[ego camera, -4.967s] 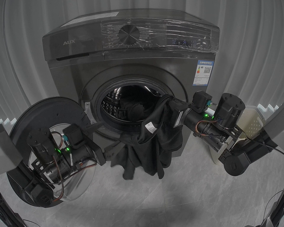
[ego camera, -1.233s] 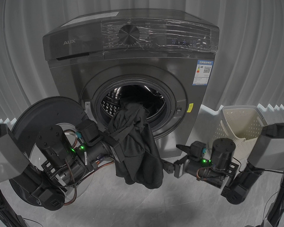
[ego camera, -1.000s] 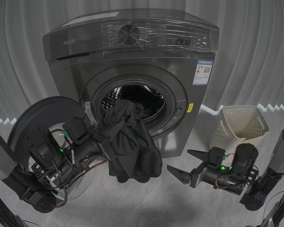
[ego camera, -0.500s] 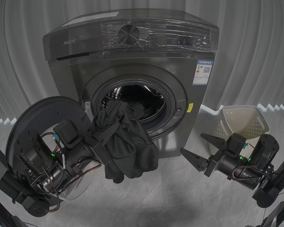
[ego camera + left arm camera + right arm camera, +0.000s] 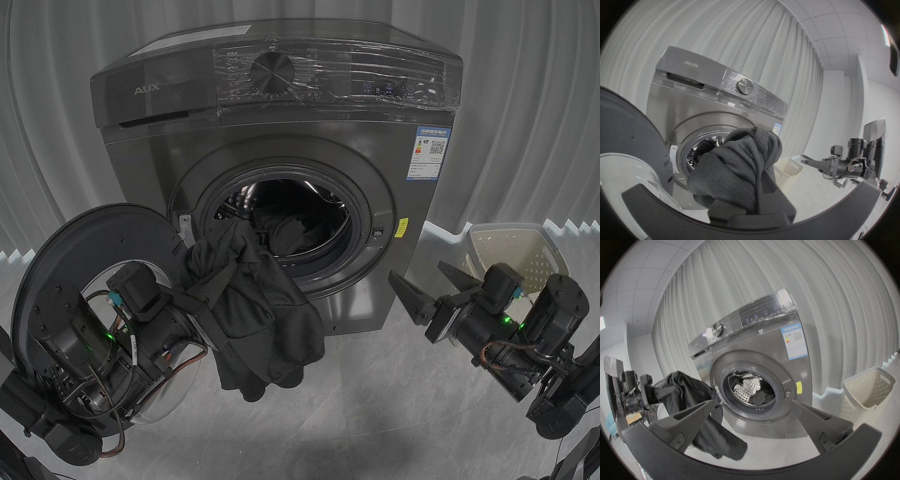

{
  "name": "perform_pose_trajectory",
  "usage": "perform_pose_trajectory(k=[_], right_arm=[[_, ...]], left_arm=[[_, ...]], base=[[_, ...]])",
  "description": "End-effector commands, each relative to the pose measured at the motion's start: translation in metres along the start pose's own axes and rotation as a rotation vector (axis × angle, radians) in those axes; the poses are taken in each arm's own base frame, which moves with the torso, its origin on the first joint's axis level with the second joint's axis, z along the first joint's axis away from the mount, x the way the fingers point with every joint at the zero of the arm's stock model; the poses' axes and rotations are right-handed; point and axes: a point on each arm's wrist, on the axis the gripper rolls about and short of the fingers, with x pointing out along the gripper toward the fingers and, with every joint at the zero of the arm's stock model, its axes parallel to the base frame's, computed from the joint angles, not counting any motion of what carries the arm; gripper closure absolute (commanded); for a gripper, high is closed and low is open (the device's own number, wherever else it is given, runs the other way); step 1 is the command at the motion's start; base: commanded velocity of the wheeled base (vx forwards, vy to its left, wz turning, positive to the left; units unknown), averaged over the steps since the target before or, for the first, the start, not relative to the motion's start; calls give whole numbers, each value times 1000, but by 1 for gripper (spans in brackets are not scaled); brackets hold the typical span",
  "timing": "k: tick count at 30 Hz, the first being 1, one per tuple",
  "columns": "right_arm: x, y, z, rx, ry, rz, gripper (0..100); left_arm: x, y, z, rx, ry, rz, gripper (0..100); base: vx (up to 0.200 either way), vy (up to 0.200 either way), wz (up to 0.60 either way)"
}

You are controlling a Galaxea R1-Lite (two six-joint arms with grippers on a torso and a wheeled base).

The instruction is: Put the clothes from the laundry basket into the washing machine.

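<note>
Left gripper (image 5: 209, 290) has drawn the black garment (image 5: 262, 312) back to 8 o'clock of the washing machine (image 5: 281, 125) drum mouth, jaws clamped on it. Right gripper (image 5: 420, 276), at 4 o'clock, jaws wide, empty. Risk: the hanging hem may catch the door (image 5: 94, 244) rim on insertion.

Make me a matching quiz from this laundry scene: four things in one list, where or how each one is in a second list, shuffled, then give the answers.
Things:
1. left gripper
2. right gripper
3. washer door
4. laundry basket

States:
A. stands on the floor, right of the washing machine
B. shut on the black garment
C. open, holding nothing
D. swung open on the machine's left

Pairs: 1-B, 2-C, 3-D, 4-A
</note>
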Motion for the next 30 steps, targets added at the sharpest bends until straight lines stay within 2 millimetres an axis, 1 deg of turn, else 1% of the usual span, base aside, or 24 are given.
perform_pose_trajectory(k=[1, 2, 6, 10, 14, 17, 20, 23, 26, 30], right_arm=[[-5, 0, -22, -35, 89, -19, 0], [-7, -3, -26, -43, 110, -28, 0], [-7, -5, -30, -48, 125, -37, 0], [-15, -7, -36, -61, 166, -38, 0], [-17, -6, -37, -62, 174, -31, 0], [-17, -6, -38, -62, 176, -29, 0], [-17, -5, -38, -62, 176, -27, 0], [-17, -5, -38, -62, 176, -26, 0], [-17, -5, -39, -63, 179, -25, 0], [-18, -3, -38, -61, 179, -17, 0]], left_arm=[[-1, -4, -7, 8, 25, 13, 100], [-1, -4, -6, 15, 20, 12, 100], [-2, -3, -8, 38, 30, 23, 100], [-2, -3, -13, 61, 51, 25, 100], [6, -1, -16, 68, 53, 33, 100], [5, -2, -18, 67, 61, 31, 100], [6, -2, -18, 68, 59, 31, 100], [7, -2, -22, 81, 73, 31, 100], [7, -2, -27, 94, 96, 34, 100], [6, -6, -29, 93, 105, 16, 100]], base=[[0, 0, 0], [0, 0, 0], [0, 0, 0], [0, 0, 0], [0, 0, 0], [0, 0, 0], [200, 0, 0], [200, 0, 0], [0, 0, 0], [0, 0, 0]])
